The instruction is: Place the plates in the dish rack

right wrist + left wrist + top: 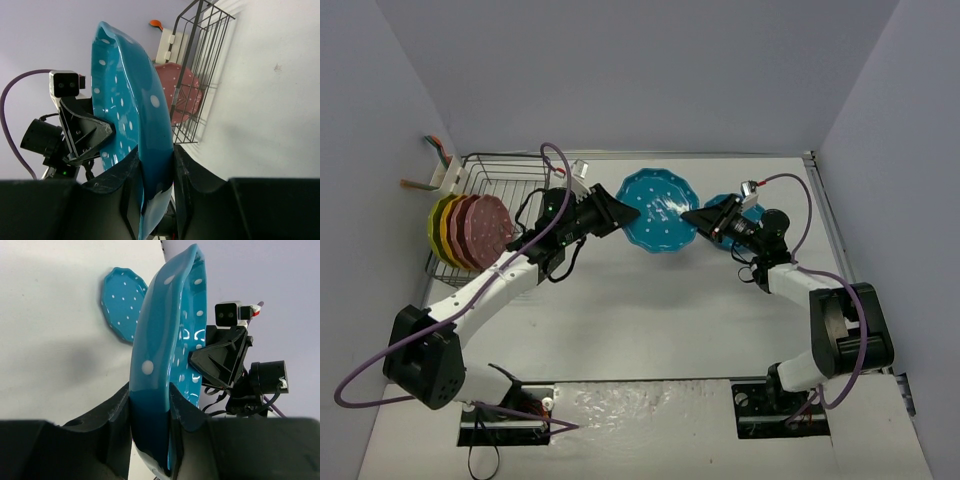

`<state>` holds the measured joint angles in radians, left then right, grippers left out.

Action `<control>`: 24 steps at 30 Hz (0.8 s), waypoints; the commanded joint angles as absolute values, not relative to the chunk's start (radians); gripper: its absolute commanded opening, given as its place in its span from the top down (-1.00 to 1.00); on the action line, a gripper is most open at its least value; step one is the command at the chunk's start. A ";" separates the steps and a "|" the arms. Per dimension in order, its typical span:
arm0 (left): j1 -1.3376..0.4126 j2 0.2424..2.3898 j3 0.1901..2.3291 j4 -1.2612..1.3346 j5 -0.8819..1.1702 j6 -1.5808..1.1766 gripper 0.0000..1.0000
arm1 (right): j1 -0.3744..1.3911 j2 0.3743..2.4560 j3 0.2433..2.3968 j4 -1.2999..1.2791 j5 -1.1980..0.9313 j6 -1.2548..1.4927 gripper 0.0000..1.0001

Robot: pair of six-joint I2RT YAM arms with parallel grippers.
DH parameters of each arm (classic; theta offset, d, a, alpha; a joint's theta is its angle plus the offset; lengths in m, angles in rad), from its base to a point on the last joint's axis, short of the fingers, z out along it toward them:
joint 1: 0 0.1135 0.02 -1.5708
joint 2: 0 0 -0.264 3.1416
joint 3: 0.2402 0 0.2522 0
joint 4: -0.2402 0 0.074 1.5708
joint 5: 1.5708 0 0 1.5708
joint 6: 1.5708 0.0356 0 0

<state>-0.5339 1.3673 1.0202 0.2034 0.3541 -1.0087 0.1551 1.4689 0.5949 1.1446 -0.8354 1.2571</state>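
Currently held plate: a turquoise plate [658,212] with white dots and a scalloped rim, lifted off the desk [650,320] and held nearly level between the two arms, at the far middle of the scene.
Left gripper [632,213]: jaws clenched on the left rim of the turquoise plate; its wrist view shows one finger pressed to each face of the rim [150,400].
Right gripper [690,215]: jaws clenched on the opposite, right rim of the same plate, a finger against each face [156,165].
Second turquoise plate [725,205]: lying flat on the desk at the far right, just behind the right gripper and partly hidden by it; plainer in the left wrist view [122,302].
Dish rack [505,180]: black wire, at the far left of the desk, to the left of the left gripper.
Racked plates [470,230]: standing upright side by side at the rack's left end, lime-yellow outermost, then orange-yellow, then pink [488,228]; perhaps four or five, the count unclear since they overlap.
Utensil caddy [450,175]: white, on the rack's far-left corner.
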 commanded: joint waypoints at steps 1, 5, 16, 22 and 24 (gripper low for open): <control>-0.540 1.298 1.063 0.248 0.361 -0.952 1.00 | 0.172 1.433 0.644 1.373 -0.888 1.252 0.22; -0.539 1.262 1.092 0.179 0.337 -0.876 1.00 | 0.170 1.395 0.665 1.216 -0.894 1.121 -0.57; -0.483 1.132 1.256 -0.237 0.096 -0.495 1.00 | 0.120 1.250 0.802 0.478 -0.703 0.634 -1.00; -0.443 1.087 1.400 -0.454 -0.126 -0.228 1.00 | 0.055 1.194 0.807 0.372 -0.620 0.582 -1.00; -0.424 1.084 1.436 -0.501 -0.192 -0.141 1.00 | 0.055 1.186 0.801 0.364 -0.607 0.575 -1.00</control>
